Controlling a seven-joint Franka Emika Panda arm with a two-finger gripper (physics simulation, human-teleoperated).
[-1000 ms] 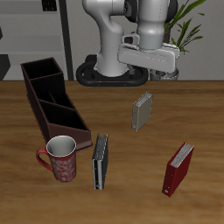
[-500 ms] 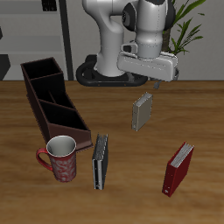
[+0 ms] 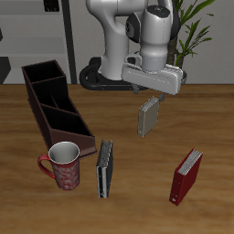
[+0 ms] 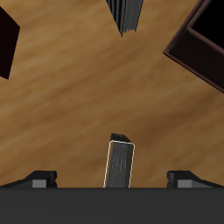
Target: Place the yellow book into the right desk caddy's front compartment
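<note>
Claw (image 4: 112, 179) hangs wide open directly above the yellow book (image 3: 148, 116), fingers (image 4: 39, 178) spread well apart on either side of it, not touching. Standing upright on the table (image 3: 210, 119), the book lies at about three o'clock from the right desk caddy (image 3: 55, 107), well apart, with the mug (image 3: 62, 164) just beside the caddy's near end.

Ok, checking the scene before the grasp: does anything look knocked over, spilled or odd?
Nothing stands out. The yellow book, the red book and the dark book all stand on edge, apart from each other. The mug sits upright beside the right desk caddy. The gripper hangs open above the yellow book.
</note>
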